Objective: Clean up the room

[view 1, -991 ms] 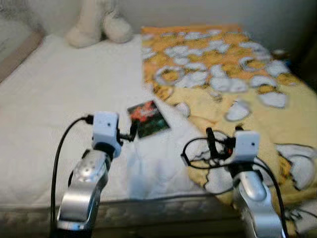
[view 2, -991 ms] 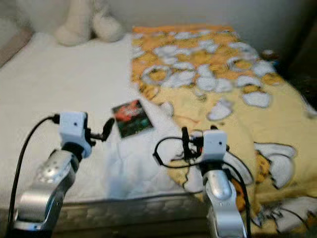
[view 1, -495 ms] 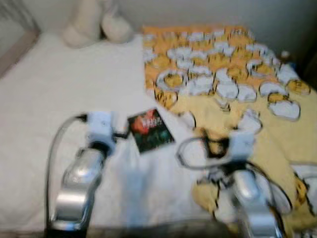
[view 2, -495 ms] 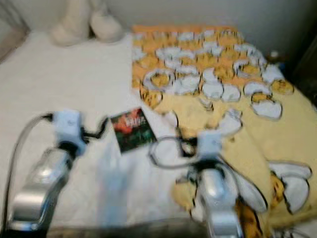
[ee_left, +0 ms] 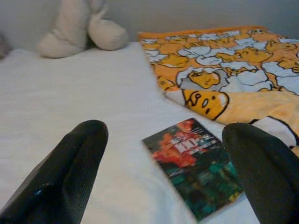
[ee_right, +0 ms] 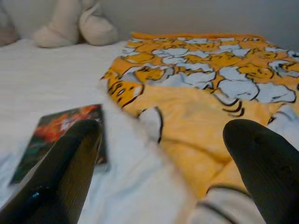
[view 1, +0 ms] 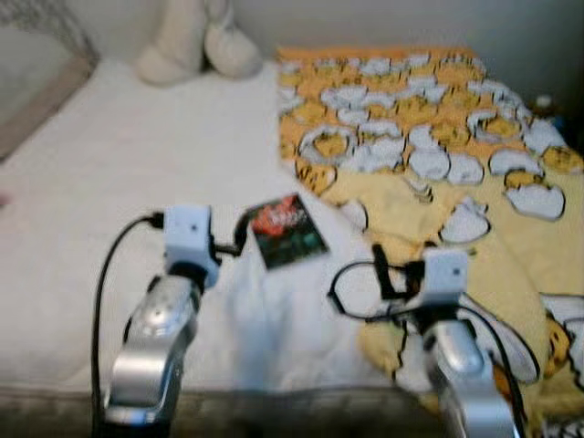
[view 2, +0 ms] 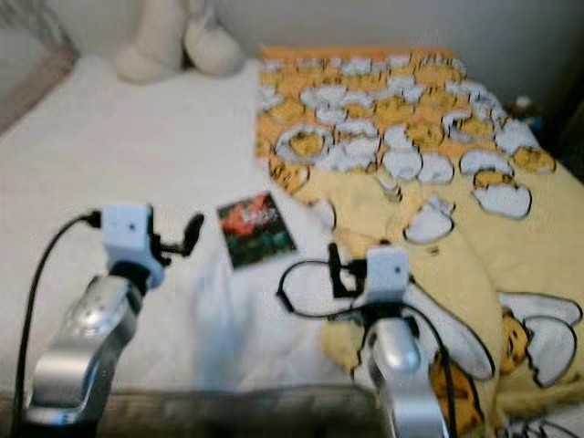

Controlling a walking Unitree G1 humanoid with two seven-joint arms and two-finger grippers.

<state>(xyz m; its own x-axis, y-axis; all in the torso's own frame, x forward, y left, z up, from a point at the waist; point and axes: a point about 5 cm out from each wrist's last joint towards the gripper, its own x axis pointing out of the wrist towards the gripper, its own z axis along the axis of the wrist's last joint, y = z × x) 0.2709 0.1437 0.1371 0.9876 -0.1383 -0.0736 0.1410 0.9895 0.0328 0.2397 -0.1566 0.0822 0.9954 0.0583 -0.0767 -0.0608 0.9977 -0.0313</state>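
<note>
A thin book with a dark red and green cover (view 1: 287, 231) lies flat on the white bed sheet (view 1: 137, 164). My left gripper (view 1: 235, 242) hovers just to its left, open, with nothing between its fingers (ee_left: 79, 154); in the left wrist view the book (ee_left: 196, 161) lies a short way ahead, toward one finger. My right gripper (view 1: 383, 274) is open over the edge of a yellow blanket with an egg cartoon print (view 1: 429, 137), to the right of the book. In the right wrist view the book (ee_right: 58, 135) lies behind one finger.
A cream plush toy (view 1: 196, 41) sits at the head of the bed against the wall. The mattress's front edge (view 1: 274, 401) runs just below my arms. A dark object (view 1: 546, 105) stands past the blanket's far right corner.
The whole picture has shifted and blurred, so the camera moved. Both grippers stay open in front of me, and the book lies in the same spot on the sheet.
</note>
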